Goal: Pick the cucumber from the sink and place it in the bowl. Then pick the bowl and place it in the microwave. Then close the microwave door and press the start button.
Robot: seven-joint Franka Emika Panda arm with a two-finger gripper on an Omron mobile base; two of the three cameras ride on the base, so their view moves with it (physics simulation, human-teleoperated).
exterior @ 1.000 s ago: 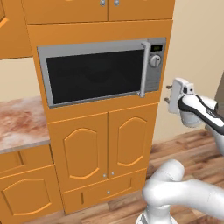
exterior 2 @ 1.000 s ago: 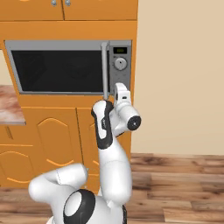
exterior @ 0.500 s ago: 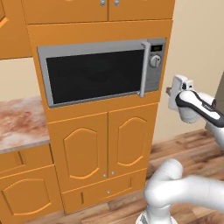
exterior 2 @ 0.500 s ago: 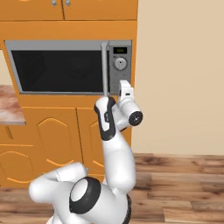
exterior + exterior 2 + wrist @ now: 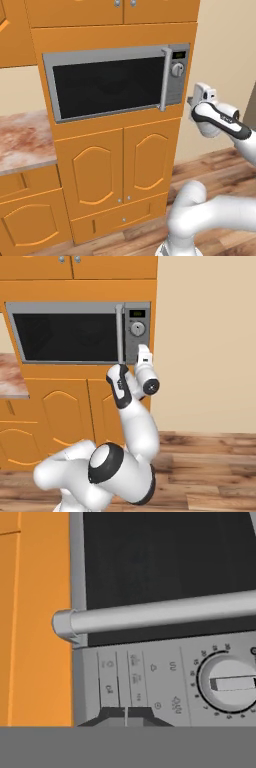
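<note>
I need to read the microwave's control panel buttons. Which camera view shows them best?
The hand view: the control panel is close, with button symbols and dial legible. The left base view and right base view show it small, with only the dial and display distinguishable.

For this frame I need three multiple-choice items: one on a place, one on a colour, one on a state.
1. Where is the gripper?
A. Over the stone counter
B. Near the microwave's control panel
C. Down at the floor

2. What colour are the cabinets around the microwave?
A. White
B. Blue
C. Orange

3. How does the microwave door stand?
A. Shut
B. Wide open
C. Taken off

Answers:
1 B: the hand view has the gripper close to the control panel, its dial to one side.
2 C: the cabinets around the microwave are orange wood.
3 A: the microwave door lies flush with the front, its handle beside the panel.
</note>
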